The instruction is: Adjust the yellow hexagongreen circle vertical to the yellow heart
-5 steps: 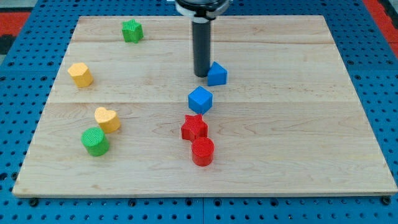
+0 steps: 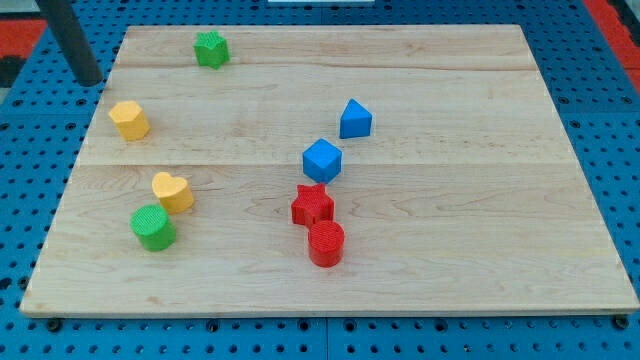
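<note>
1. Yellow hexagon point(image 2: 129, 120) is the block to shift; it sits near the view's left edge of the worktop point(image 2: 450, 240), well above the yellow heart point(image 2: 172, 191), which lies lower and slightly to the view's right. The green circle point(image 2: 153, 227), also named in the task, rests just beside the heart, below it and a little to the view's left.
2. My tip point(image 2: 90, 82) stands off the board's upper-left corner, above and to the view's left of the hexagon, touching no block. The rig has no fingers, so nothing is gripped or held.
3. I judge this to be the approach step: no aligning push has begun. The next move seems to call for bringing the tip to the hexagon's left side and nudging it rightward until it stands straight above the heart.
4. Little stands in the way there. The green star point(image 2: 211, 48) is near the view's top, well apart from that path.
5. Blue cube point(image 2: 322, 160), a second blue block point(image 2: 355, 119), red star point(image 2: 312, 205) and red circle point(image 2: 326, 243) cluster mid-board, far from the work.
</note>
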